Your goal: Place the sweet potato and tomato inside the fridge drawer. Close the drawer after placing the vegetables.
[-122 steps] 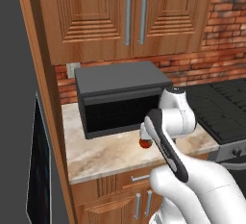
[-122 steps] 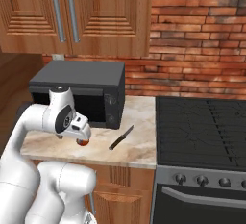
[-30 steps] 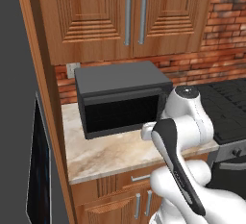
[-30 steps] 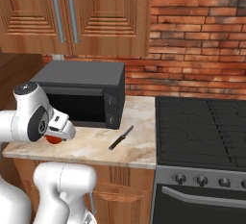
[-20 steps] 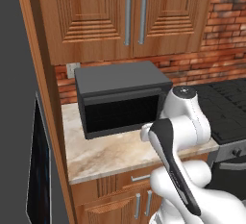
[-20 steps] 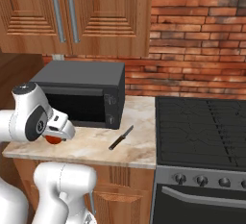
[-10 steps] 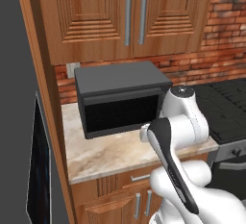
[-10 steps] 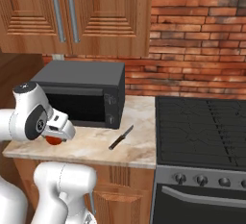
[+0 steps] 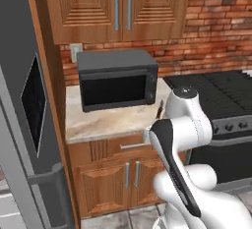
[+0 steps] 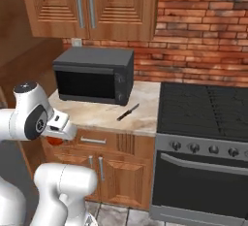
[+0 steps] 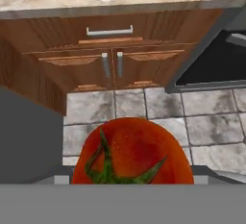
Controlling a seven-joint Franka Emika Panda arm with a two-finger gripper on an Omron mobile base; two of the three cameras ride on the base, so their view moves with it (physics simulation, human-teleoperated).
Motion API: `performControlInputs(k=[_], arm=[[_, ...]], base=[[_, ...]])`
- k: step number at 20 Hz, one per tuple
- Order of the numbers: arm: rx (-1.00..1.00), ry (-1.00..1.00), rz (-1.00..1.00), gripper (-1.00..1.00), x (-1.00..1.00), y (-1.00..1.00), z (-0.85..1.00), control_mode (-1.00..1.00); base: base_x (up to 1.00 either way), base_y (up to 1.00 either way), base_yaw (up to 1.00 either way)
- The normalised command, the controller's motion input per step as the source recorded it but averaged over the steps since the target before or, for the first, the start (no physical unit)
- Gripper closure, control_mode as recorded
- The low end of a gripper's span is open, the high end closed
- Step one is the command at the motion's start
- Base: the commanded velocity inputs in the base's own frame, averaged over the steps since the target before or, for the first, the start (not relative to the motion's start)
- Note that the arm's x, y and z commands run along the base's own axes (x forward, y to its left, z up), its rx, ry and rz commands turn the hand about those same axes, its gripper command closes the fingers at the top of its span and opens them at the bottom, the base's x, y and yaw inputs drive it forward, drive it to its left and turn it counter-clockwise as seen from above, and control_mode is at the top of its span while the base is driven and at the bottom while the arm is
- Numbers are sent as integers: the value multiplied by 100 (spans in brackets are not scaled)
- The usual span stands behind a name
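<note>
Red glossy tomato, green calyx on top, pinched in end effector, above tiled floor

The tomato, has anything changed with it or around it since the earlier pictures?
The whole picture has shifted, so the base has driven back from the counter; the things there did not move. The tool holds the tomato as before, now carried in front of the lower cabinets instead of over the counter. The microwave and knife lie where they were.
</note>
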Motion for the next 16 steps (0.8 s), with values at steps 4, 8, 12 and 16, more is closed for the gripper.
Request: performControlInputs(k=[4, 8, 12, 16], arm=[[0, 0, 0, 100, 0, 0, 0, 100], [0, 0, 0, 100, 0, 0, 0, 100], [0, 0, 0, 100, 0, 0, 0, 100], [0, 0, 0, 100, 0, 0, 0, 100]], base=[[-96, -37, 45], [-93, -9, 37], [-77, -8, 43], [-63, 0, 56]])
